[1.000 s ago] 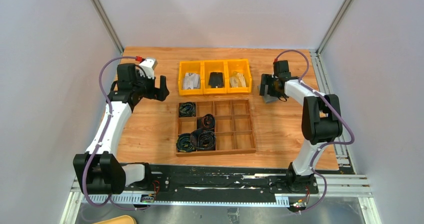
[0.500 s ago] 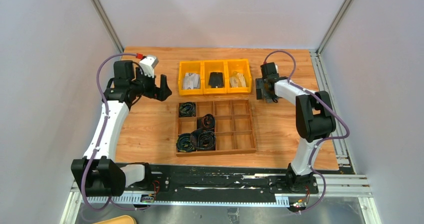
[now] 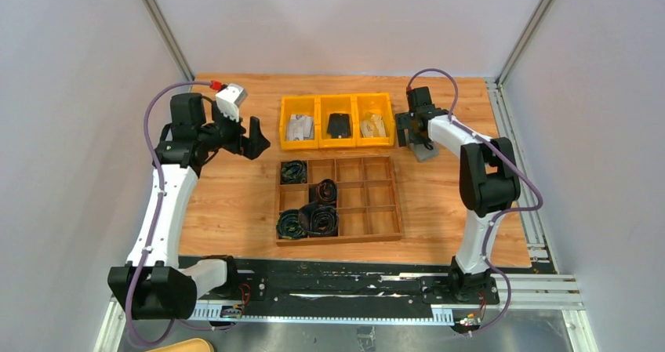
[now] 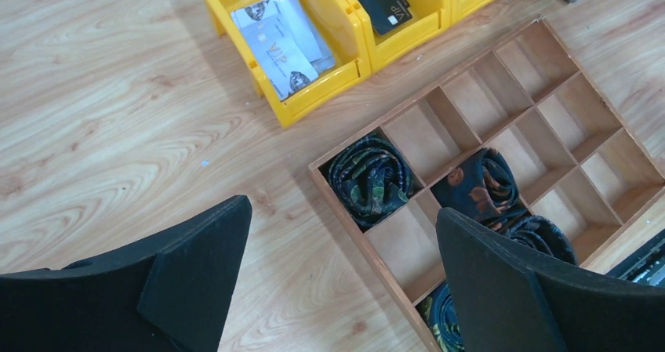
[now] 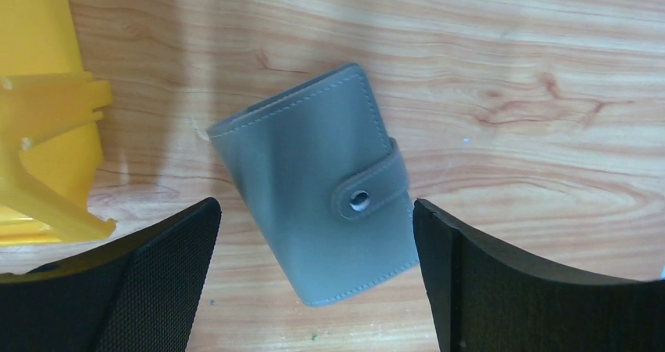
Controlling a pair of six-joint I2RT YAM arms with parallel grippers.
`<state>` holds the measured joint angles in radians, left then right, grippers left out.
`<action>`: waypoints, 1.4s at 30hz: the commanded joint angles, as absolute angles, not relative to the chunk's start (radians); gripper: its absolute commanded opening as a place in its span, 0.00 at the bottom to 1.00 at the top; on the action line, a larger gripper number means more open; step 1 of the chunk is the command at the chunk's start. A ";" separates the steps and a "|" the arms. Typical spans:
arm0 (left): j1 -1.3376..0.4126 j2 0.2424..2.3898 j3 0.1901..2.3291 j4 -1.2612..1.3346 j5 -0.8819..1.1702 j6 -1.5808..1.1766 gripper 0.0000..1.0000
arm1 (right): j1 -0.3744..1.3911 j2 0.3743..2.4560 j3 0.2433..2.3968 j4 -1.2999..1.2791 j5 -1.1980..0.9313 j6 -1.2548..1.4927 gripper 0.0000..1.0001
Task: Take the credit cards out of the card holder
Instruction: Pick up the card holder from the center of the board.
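The card holder (image 5: 314, 183) is a grey folding wallet lying flat on the wooden table, held closed by a snap strap. In the top view the card holder (image 3: 426, 151) sits just right of the yellow bins. My right gripper (image 5: 314, 207) hovers over it, open, with one finger on each side and nothing gripped. The right finger (image 5: 502, 281) stands close to the strap edge. The credit cards are hidden inside the closed holder. My left gripper (image 4: 341, 215) is open and empty above bare table, left of the wooden tray; in the top view the left gripper (image 3: 255, 136) is left of the bins.
Three yellow bins (image 3: 337, 121) stand at the back; the left one holds pale printed cards (image 4: 282, 38), the middle one a dark card (image 4: 380, 3). A wooden divider tray (image 3: 376, 203) holds several rolled dark ties (image 4: 368, 179). A yellow bin corner (image 5: 47, 132) lies just left of the holder.
My right gripper has turned and shifted slightly, uncovering a little more of the card holder in the top view. The left arm has shifted slightly; both grippers stay open.
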<state>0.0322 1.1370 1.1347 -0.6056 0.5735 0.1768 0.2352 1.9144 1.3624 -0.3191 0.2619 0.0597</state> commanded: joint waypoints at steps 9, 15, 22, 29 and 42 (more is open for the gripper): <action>0.035 1.155 1.219 -0.656 0.614 0.210 1.00 | 0.189 2.027 1.414 -0.436 0.163 0.072 0.96; 0.036 1.158 1.227 -0.664 0.630 0.203 1.00 | 0.178 1.973 1.344 -0.421 0.179 0.103 0.96; 0.035 1.150 1.226 -0.666 0.641 0.198 1.00 | 0.152 1.941 1.331 -0.406 0.105 0.125 0.96; 0.037 1.152 1.239 -0.663 0.647 0.171 1.00 | 0.154 1.954 1.291 -0.400 0.076 0.166 0.93; 0.036 1.172 1.268 -0.667 0.608 0.015 1.00 | 0.181 1.669 1.018 -0.182 0.071 0.221 0.68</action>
